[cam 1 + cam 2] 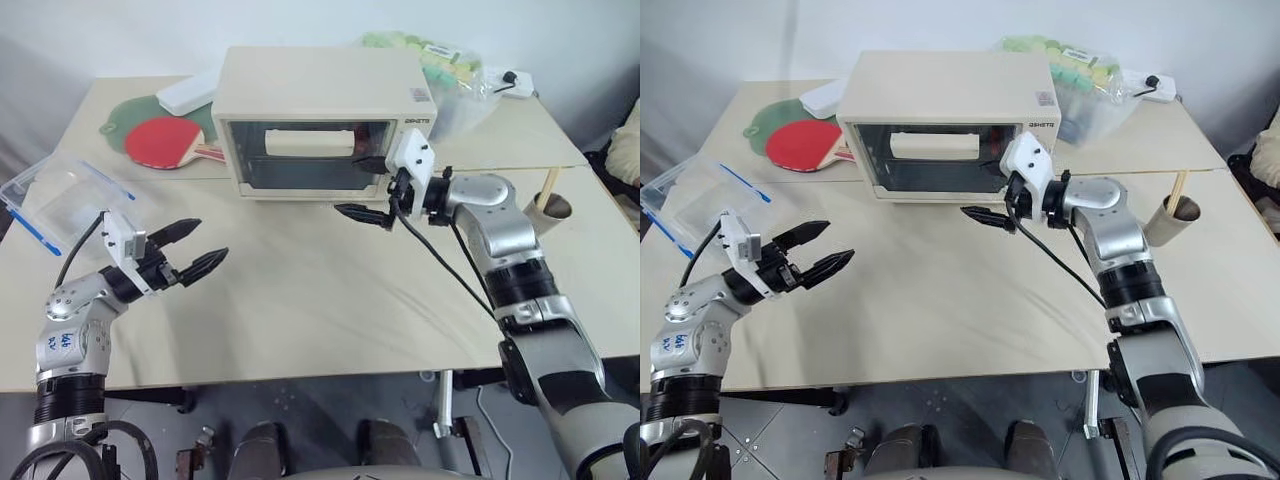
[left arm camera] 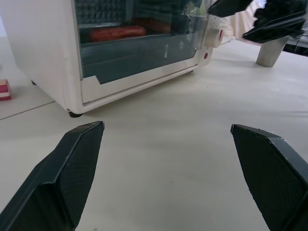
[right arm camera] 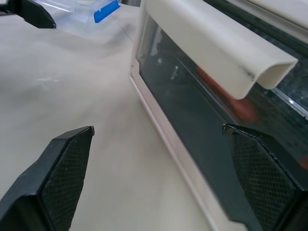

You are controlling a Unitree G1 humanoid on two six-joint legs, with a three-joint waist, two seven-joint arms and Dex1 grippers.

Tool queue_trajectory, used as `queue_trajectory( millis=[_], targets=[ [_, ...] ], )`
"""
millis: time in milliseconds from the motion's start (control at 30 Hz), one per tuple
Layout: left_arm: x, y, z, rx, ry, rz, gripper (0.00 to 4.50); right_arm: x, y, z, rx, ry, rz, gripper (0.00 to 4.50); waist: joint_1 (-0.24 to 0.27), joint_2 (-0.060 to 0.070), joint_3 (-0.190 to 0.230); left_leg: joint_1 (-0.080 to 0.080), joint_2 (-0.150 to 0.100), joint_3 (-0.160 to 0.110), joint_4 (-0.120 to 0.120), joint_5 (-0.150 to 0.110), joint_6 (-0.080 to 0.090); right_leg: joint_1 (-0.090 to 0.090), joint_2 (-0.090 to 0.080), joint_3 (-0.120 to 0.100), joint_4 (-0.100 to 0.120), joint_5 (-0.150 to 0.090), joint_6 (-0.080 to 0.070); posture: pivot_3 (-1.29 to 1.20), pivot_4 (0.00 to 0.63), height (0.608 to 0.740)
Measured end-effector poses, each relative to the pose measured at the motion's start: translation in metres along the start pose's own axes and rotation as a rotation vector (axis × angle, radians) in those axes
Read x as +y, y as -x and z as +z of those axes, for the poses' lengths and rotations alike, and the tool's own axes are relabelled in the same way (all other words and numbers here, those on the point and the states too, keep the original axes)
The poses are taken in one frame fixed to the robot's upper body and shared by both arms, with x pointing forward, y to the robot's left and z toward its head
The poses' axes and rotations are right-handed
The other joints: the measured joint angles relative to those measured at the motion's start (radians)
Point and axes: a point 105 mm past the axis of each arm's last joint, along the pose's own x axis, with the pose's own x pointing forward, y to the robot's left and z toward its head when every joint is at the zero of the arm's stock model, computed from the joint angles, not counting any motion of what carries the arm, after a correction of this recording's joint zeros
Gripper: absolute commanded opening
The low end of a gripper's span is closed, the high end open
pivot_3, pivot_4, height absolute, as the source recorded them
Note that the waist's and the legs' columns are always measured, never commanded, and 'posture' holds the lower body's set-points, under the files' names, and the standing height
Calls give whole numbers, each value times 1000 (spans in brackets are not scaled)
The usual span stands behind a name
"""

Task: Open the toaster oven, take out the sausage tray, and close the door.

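Toaster oven (image 1: 325,115) sits shut at the far middle of the surface (image 1: 320,290), and through the glass door (image 1: 305,155) you can just make out red sausages on the sausage tray inside. In the head views the right gripper (image 1: 368,186) is right up at the door's right end, jaws wide apart, holding nothing. Left gripper (image 1: 190,250) hovers well back on the near left, also spread wide and empty. Risk as I see it: the right one is beside the knob panel, not on the handle (image 1: 934,146), so it could close on air or bump a knob.

Left wrist view: sausage tray (image 2: 120,34) visible behind the glass.

Right wrist view: handle (image 3: 216,53) is above the fingers, not between them, so a pull from here would probably slip off.

Surface is pale and smooth, with a table-tennis paddle (image 1: 165,140), a clear plastic box (image 1: 65,195), a bag of green stuff (image 1: 440,65) and a paper cup (image 1: 1177,213). Plain white wall behind.
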Motion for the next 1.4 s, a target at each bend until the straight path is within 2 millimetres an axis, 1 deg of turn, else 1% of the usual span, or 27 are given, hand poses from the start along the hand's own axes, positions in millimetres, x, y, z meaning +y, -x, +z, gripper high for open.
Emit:
queue_trajectory(
  millis=[100,167,200,367,433,533,600,700,800,833,900,933,967,1000,1033,1167,1233,1267,1400],
  targets=[
    [0,1,-1,1,3,4,4500,-7,-5,6,-6,34,10,4477,-4,0,0,0,0,0,0,0,0,0,0,0,0,0,0,0,150,740],
    [-1,1,-2,1,4,5,4500,-11,-10,17,-22,70,22,4477,-7,0,0,0,0,0,0,0,0,0,0,0,0,0,0,0,150,740],
    [-1,1,-2,1,4,5,4500,-10,-12,21,-33,84,34,4477,-9,0,0,0,0,0,-1,0,0,0,0,0,0,0,0,0,150,740],
    [0,1,-1,-1,3,8,4500,-3,-14,22,-43,78,94,4477,-20,0,0,0,0,0,-1,0,0,0,0,0,0,0,0,0,150,740],
    [1,1,-1,7,14,8,4500,4,-14,26,-55,73,125,4477,-21,0,0,0,0,-1,-2,0,0,-1,0,-1,1,0,0,0,150,740],
    [5,3,1,22,36,13,4500,20,-10,25,-72,49,169,4477,-25,0,0,-1,0,0,-4,0,-1,-5,0,-1,3,0,0,0,150,740],
    [14,3,11,10,35,45,4500,33,-8,22,-73,34,188,4477,-27,0,0,-1,1,1,-4,0,-1,-8,0,-1,8,0,0,0,150,740],
    [28,3,28,-19,21,75,4500,42,-7,21,-65,17,196,4477,-31,0,0,-1,1,2,-4,0,-2,-9,0,-1,9,0,0,0,150,740],
    [35,8,39,-32,53,43,3921,51,-5,19,-60,7,199,4500,-38,0,0,-1,1,2,-5,0,-2,-10,0,-1,9,0,0,0,150,740],
    [38,9,41,-34,56,40,3648,52,-4,19,-61,7,198,4500,-38,0,0,-1,1,2,-5,0,-2,-10,0,-1,10,0,0,0,150,740],
    [50,11,51,-54,59,40,3083,56,-3,17,-57,0,194,4500,-39,0,0,-1,1,2,-6,0,-2,-10,0,-2,9,0,0,0,150,740],
    [53,12,56,-65,54,33,2824,57,-3,16,-58,0,192,4500,-41,0,0,-1,1,2,-6,0,-2,-10,0,-2,9,0,0,0,150,740],
    [55,12,61,-74,48,22,2397,58,-3,16,-58,-1,191,4500,-42,0,0,-1,1,2,-6,0,-2,-10,0,-2,9,0,0,0,150,740],
    [57,12,65,-81,44,15,2181,59,-3,16,-58,-1,191,4500,-43,0,0,-1,1,2,-6,0,-2,-10,0,-2,9,0,0,0,150,740],
    [58,11,68,-87,42,3,1841,59,-3,16,-57,-3,190,4500,-44,0,0,-1,1,2,-6,0,-2,-10,0,-2,9,0,0,0,150,740],
    [60,1,69,-82,61,-52,766,62,-2,15,-56,-7,184,4500,-45,0,0,-1,1,2,-6,0,-2,-10,0,-2,10,0,0,0,150,740],
    [57,-8,69,-66,68,-102,182,64,-2,15,-52,-13,184,4500,-46,0,0,-1,1,2,-6,0,-2,-10,0,-3,10,0,0,0,150,740],
    [55,-12,69,-58,70,-123,49,65,-2,14,-51,-15,184,4500,-47,0,0,-1,1,2,-6,0,-2,-10,0,-3,10,0,0,0,150,740],
    [51,-37,61,-23,107,-184,49,73,0,10,-39,-41,183,4500,-48,0,0,-1,0,2,-6,0,-2,-10,0,-3,10,0,0,0,150,740]
  ],
)
